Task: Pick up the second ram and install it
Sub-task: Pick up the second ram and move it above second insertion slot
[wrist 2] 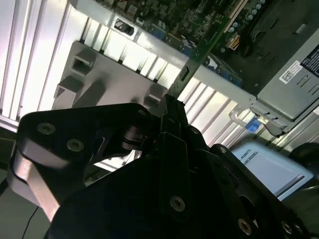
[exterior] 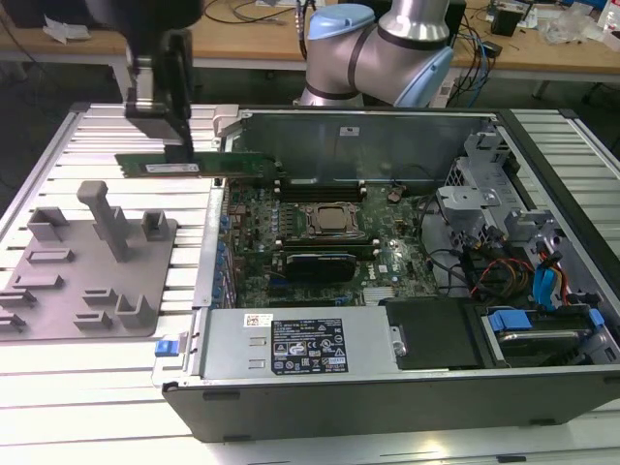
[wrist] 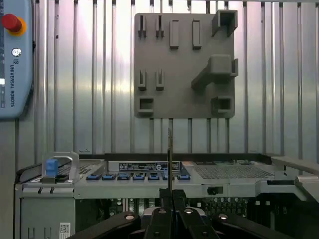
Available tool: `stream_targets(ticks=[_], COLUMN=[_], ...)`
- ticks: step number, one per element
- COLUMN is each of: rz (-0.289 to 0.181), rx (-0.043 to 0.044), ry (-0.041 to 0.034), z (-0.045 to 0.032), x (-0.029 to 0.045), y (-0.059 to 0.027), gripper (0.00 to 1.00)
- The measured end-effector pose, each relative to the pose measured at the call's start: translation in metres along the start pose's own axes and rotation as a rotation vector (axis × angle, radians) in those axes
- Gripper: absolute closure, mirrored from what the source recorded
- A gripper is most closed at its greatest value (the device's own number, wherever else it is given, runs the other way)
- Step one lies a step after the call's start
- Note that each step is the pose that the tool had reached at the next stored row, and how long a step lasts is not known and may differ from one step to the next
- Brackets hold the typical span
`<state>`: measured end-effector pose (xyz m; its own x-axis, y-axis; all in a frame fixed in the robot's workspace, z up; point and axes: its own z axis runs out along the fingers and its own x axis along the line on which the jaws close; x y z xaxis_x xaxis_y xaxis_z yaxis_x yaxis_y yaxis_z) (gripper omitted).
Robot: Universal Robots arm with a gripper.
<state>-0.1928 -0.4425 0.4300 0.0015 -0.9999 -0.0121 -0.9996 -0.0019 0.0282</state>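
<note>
In the exterior view, the gripper [exterior: 180,147] is clenching the second ram [exterior: 199,166] from above, near the strip's middle. The green strip is hanging level in the air on the exterior view's left. One end is reaching out over the slatted table [exterior: 58,145] and the other is crossing the wall of the open computer case [exterior: 368,131]. It is sitting well above the motherboard [exterior: 392,262] and is not touching the grey fixture tray [exterior: 92,291] on the table beside the case. The arm [exterior: 387,44] is rising behind the case.

In the second wrist view, the gripper [wrist 2: 171,105] is showing as a dark bulk with its jaws pressed together on the second ram [wrist 2: 202,47]. The strip is running edge-on away from it toward the computer case [wrist 2: 279,89], with the fixture tray [wrist 2: 107,79] lying below.

In the first wrist view, the gripper [wrist: 171,196] is pinching the second ram [wrist: 170,154], which appears here as a thin upright line. That line is crossing the rim of the computer case [wrist: 234,188] and pointing at the fixture tray [wrist: 184,69] on the slatted table [wrist: 89,89]. A teach pendant [wrist: 15,74] is resting at the table's side.
</note>
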Motion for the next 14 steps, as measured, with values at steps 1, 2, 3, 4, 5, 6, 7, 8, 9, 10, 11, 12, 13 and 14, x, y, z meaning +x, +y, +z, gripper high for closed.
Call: stream_targets(ticks=[1, 2, 3, 4, 5, 6, 7, 8, 9, 10, 11, 12, 13, 14], rz=[0.0, 0.0, 0.0, 0.0, 0.0, 0.0, 0.0, 0.0, 0.0, 0.0, 0.0, 0.0, 0.0, 0.0], rx=[-0.0002, -0.0006, -0.0008, -0.0011, -0.0014, -0.0016, -0.0018, -0.0018, -0.0018, -0.0025, -0.0037, -0.0048, -0.0069, -0.0087], ry=[0.0, 0.0, 0.0001, 0.0002, 0.0001, 0.0001, 0.0001, 0.0, -0.0001, 0.0, 0.0001, 0.0, 0.0002, 0.0002], z=[0.0, 0.0001, 0.0001, 0.0001, 0.0004, 0.0006, 0.0007, 0.001, 0.0012, 0.0015, 0.0025, 0.0036, 0.0054, 0.0081], x=[-0.0001, -0.0003, -0.0004, -0.0007, -0.0016, -0.0039, -0.0053, -0.0061, -0.0066, -0.0075, -0.0094, -0.0105, -0.0115, -0.0119], y=[-0.0049, -0.0116, -0.0156, -0.0201, -0.031, -0.0436, -0.0501, -0.0547, -0.0582, -0.0661, -0.0789, -0.0877, -0.0965, -0.1025], gripper=[0.91, 0.91, 0.91, 0.91, 0.91, 0.91, 0.91, 0.91, 0.91, 0.91, 0.91, 0.91, 0.91, 0.91])
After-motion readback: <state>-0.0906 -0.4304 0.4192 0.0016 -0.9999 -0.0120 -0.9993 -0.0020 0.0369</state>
